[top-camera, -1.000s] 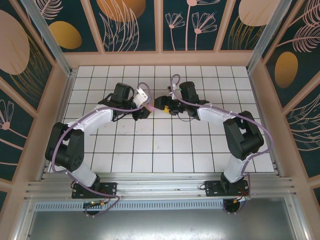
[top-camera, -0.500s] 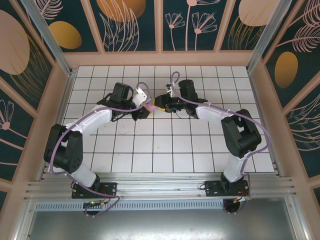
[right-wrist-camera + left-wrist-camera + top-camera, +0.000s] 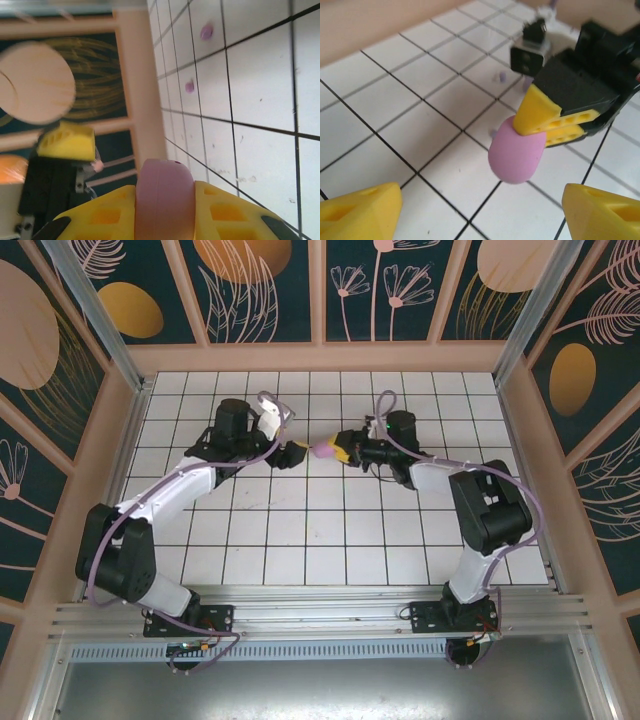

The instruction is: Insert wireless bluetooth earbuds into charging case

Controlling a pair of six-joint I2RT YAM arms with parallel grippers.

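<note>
Lilac-pink plastic is what's catching my eye here. The case [image 3: 516, 155] is hanging in mid-air over the middle of the table [image 3: 400, 540], pinched near one end by the right gripper [image 3: 338, 450]. Its yellow fingers [image 3: 225, 212] are sitting narrow, pressing on the two broad faces.

The rounded free end is pointing at the left gripper [image 3: 480, 212], which is facing it with jaws standing wide and nothing between them. I'm guessing that's the point of holding it up like this: one arm is presenting the case clear of the tiles so the other can get at the free end, maybe to steady it or work the lid. The lid is looking closed to me, with no gap or hinge showing, so I'm reckoning nothing is going in just yet.

The earbuds [image 3: 206, 32] are lying loose on the white tiles, well apart from the case and from both grippers, so somebody is going to have to go down and fetch them.

Counting up:
- One case.
- Two grippers.
- Two earbuds in the right wrist view, the second [image 3: 189, 86] sitting on the next tile along, near the first but not touching.

In the left wrist view I'm picking out more than one tiny lilac speck on the tiles beyond the case.
</note>
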